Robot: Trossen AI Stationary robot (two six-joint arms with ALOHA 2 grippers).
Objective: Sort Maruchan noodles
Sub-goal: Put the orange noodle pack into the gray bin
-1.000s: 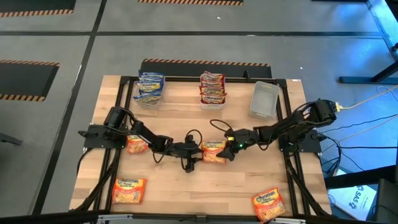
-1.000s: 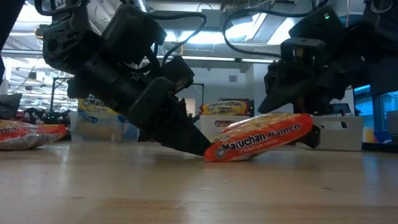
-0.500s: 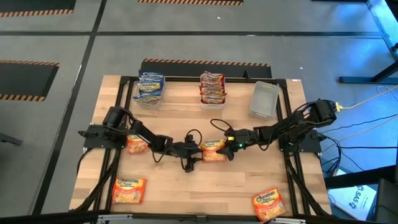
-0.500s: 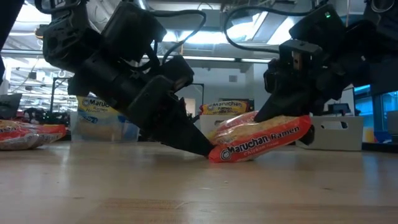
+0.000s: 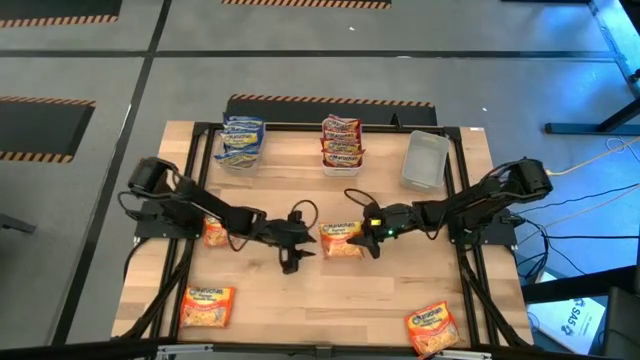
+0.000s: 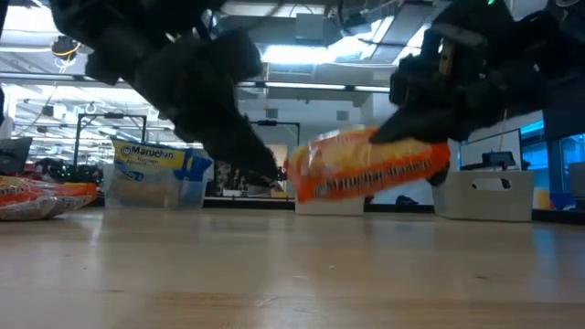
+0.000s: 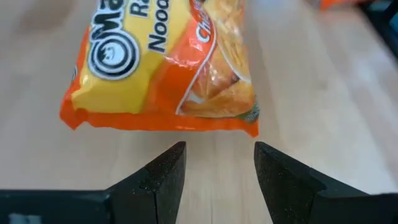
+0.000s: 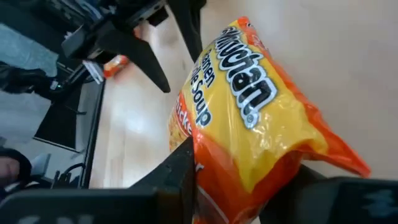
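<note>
Midair, orange noodle packet [image 6: 370, 167] in right end effector [image 5: 368, 240], above table [image 5: 400, 290].

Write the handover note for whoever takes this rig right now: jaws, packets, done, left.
Right gripper: jaws shut on an orange packet, lifted clear of the table mid-table.
Left gripper: jaws open, empty, just left of that packet.
Done: blue packets in the back-left bin, red packets in the back-middle bin.
Back-right clear bin looks empty.
Left: the held orange packet, plus three more orange ones on the table: one under the left arm, one front left, one front right. The empty bin is probably their place.
</note>
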